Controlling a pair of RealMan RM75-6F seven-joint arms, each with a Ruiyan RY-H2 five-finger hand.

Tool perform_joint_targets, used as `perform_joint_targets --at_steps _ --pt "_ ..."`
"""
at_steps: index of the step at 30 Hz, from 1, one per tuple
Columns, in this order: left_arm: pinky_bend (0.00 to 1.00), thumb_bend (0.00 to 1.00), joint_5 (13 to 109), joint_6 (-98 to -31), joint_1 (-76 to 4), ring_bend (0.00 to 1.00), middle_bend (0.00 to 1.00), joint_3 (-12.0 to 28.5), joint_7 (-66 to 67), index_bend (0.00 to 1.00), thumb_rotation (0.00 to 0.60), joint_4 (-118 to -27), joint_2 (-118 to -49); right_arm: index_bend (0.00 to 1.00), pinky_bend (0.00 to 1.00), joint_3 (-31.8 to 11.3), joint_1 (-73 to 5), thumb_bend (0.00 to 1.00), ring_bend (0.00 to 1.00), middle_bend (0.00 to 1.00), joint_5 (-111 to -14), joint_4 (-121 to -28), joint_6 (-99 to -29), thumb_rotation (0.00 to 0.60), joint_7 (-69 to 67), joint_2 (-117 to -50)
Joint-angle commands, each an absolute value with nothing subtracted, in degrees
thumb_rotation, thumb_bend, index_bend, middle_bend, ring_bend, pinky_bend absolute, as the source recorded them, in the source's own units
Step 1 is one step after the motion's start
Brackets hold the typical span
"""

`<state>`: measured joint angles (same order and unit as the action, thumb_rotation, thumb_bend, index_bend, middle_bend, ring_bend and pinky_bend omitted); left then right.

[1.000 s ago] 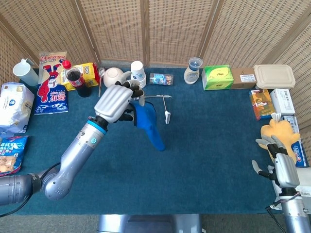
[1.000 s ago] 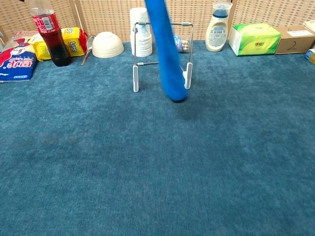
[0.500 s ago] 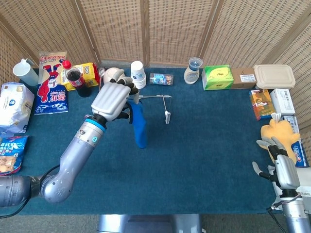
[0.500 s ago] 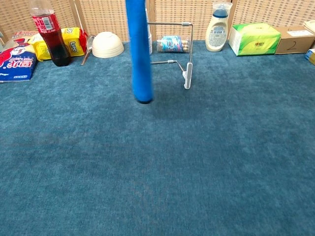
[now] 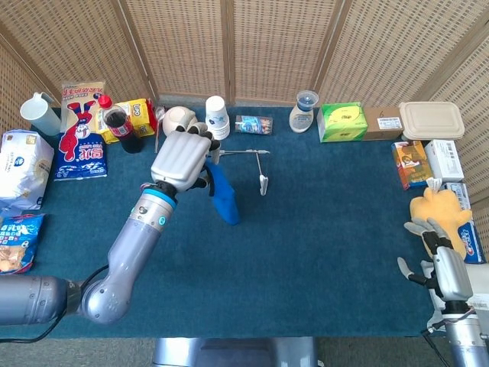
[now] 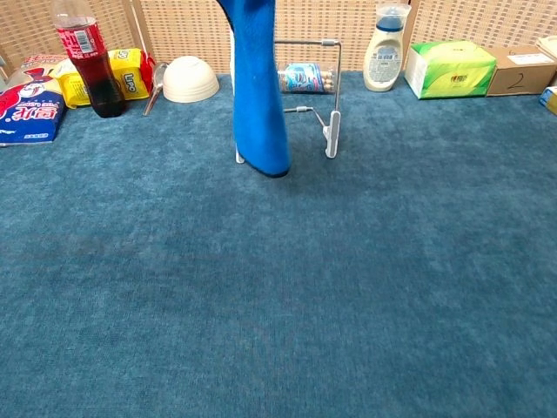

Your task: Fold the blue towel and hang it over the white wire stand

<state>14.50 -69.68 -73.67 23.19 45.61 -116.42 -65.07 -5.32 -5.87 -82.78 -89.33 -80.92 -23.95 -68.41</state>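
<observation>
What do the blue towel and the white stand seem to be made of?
Towel: soft cloth, matte and slightly fuzzy; it hangs limp in a fold from the left hand. Stand: thin metal wire, probably with a white coating; its rods are straight and slightly shiny, with thicker white feet, possibly plastic.

Blue towel point(image 5: 221, 195): one
White wire stand point(image 5: 256, 164): one
Cola bottle point(image 5: 116, 122): one
Snack bags, desk's 9 o'clock edge: three
Green tissue box point(image 5: 342, 121): one
White bowl point(image 6: 191, 79): one
</observation>
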Motion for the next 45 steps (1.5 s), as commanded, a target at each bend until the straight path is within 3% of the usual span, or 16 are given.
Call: perform_joint_targets --at_steps 1,26,45 --pt "0.00 0.33 13.4 -69.7 -75.2 0.21 0.41 22.8 46.9 0.70 0.600 -113.8 -66.8 0.22 0.00 -5.3 -5.6 0.33 0.00 0.16 -82.7 -89.2 -81.2 0.600 -24.2 -68.2" --pt "0.00 0.33 3.7 -67.8 -82.6 0.19 0.39 26.1 50.2 0.68 0.600 -95.8 -76.8 0.21 0.00 -5.4 -4.3 0.33 0.00 0.16 -81.7 -89.0 -81.6 0.600 -24.2 -68.3" --pt "0.00 0.33 7.7 -64.6 -85.2 0.17 0.37 26.3 48.9 0.66 0.600 -79.1 -86.3 0.20 0.00 -5.4 -3.1 0.33 0.00 0.16 -80.9 -89.1 -82.2 0.600 -24.0 -67.6"
